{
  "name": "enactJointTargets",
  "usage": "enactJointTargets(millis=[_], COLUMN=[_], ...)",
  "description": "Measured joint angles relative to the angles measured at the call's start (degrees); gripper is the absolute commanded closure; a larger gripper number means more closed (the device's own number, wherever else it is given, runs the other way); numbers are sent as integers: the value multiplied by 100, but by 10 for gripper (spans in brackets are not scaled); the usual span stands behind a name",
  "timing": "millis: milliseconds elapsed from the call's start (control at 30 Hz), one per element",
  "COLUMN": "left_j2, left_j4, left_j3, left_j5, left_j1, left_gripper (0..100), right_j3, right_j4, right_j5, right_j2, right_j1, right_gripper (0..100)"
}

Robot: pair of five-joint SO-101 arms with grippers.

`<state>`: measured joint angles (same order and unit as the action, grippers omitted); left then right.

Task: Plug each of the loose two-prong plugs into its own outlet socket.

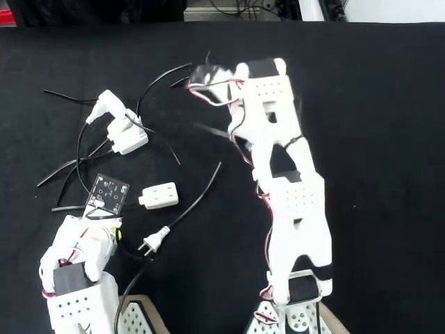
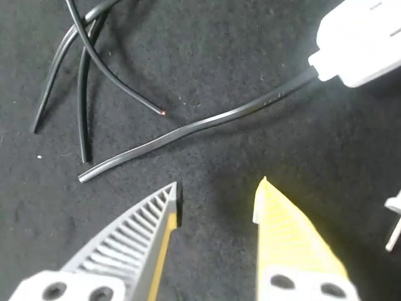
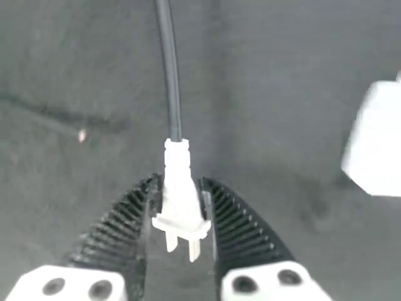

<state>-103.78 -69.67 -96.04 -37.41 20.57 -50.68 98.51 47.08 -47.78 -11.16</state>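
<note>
Plug (image 3: 181, 204) in right end effector (image 3: 180, 184)

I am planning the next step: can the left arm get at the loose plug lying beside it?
Probably yes. The left gripper is open, and the loose plug lies uncovered on the table close to that arm, with nothing between them.

bg: blk cloth tbl (image 1: 375, 104) | far edge: cables (image 1: 233, 8), white surface (image 1: 396, 10)

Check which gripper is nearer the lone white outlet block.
Left. Left gripper is just beside the outlet block; right gripper, shut on a plug, is much farther, toward the far edge of the table.
</note>
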Motion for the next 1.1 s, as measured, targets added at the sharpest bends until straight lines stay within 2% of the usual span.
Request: enactJointTargets(millis=[167, 233, 533, 700, 867, 967, 1100], left_j2=[0, 0, 0, 0, 0, 0, 0], left_j4=[0, 0, 0, 0, 0, 0, 0], left_j3=[0, 0, 0, 0, 0, 0, 0], left_j5=[0, 0, 0, 0, 0, 0, 0], left_j1=[0, 0, 18, 18, 18, 26, 26], left_gripper=[801, 801, 802, 804, 804, 804, 804], right_j3=[-88, 9, 1363, 2180, 2752, 2804, 2813], right_j4=[35, 35, 26, -352, -923, -1099, -1020], right_j5=[-1723, -2092, -1723, -1380, -1152, -756, -589], right_j2=[132, 132, 299, 563, 571, 571, 571], right_j1=[211, 378, 1055, 1020, 642, 510, 360], right_gripper=[987, 987, 987, 986, 974, 867, 701])
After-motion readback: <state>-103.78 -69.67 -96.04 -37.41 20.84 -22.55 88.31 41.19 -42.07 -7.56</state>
